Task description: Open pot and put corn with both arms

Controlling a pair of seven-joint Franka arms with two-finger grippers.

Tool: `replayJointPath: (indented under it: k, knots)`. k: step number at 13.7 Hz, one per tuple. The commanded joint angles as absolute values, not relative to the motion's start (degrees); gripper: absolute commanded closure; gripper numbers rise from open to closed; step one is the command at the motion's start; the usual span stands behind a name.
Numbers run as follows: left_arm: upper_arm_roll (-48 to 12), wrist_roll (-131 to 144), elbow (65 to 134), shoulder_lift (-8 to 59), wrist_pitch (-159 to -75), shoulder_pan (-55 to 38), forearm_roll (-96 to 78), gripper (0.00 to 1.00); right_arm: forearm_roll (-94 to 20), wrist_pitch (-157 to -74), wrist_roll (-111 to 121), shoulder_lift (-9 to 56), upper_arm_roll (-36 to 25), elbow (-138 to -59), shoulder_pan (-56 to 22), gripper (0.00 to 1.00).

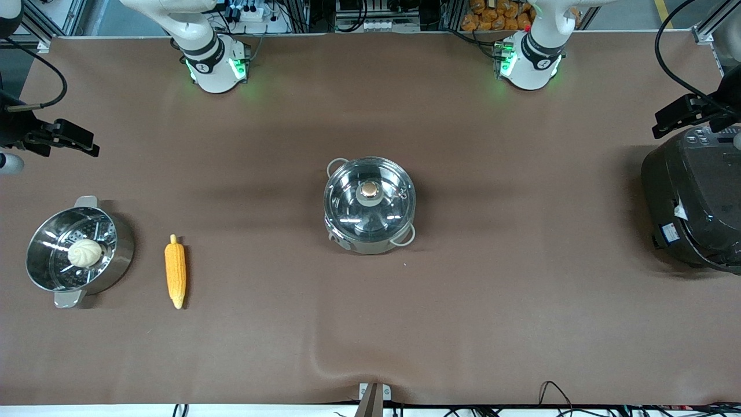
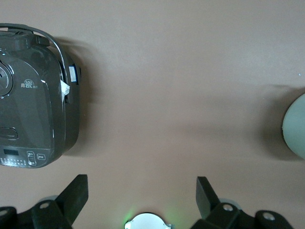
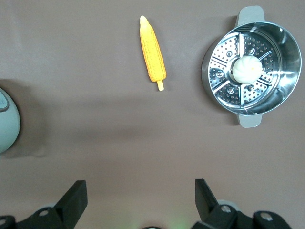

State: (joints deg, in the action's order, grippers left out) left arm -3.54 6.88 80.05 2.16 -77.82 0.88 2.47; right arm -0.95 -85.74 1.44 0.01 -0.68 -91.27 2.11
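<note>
The steel pot (image 1: 370, 247) stands at the table's middle with its glass lid (image 1: 347, 200) and coppery knob (image 1: 369, 190) on it. The corn (image 1: 175, 271) lies on the table toward the right arm's end, and shows in the right wrist view (image 3: 152, 50). My right gripper (image 1: 75, 139) hangs open and empty over the table's right-arm end (image 3: 140, 187). My left gripper (image 1: 680, 113) hangs open and empty over the table beside the cooker (image 2: 141, 183). The pot's edge shows in both wrist views (image 2: 295, 126) (image 3: 7, 121).
A steel steamer basket (image 1: 118, 255) with a pale bun (image 1: 85, 253) in it stands beside the corn, nearer the table's end; it shows in the right wrist view (image 3: 251, 119). A big dark electric cooker (image 1: 692, 202) stands at the left arm's end (image 2: 33, 100).
</note>
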Motion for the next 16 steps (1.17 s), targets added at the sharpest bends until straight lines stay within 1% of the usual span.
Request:
replayJointPath:
  k: [1, 10, 16]
  knots:
    - [-3.7, 6.4, 80.4, 1.2, -77.8, 0.9, 3.8, 0.0, -1.4, -86.0, 1.1, -1.6, -0.5, -92.9, 2.5, 0.0]
    - [-4.0, 6.9, 79.9, 1.2, -77.8, 0.7, 3.6, 0.0, -1.4, -86.5, 1.2, -1.1, -0.5, -92.9, 2.7, 0.0]
    - [-4.3, 7.3, 80.0, 1.2, -77.8, 0.6, 3.6, 0.0, -1.4, -89.1, 1.2, 1.8, -0.5, -93.0, 2.7, 0.0]
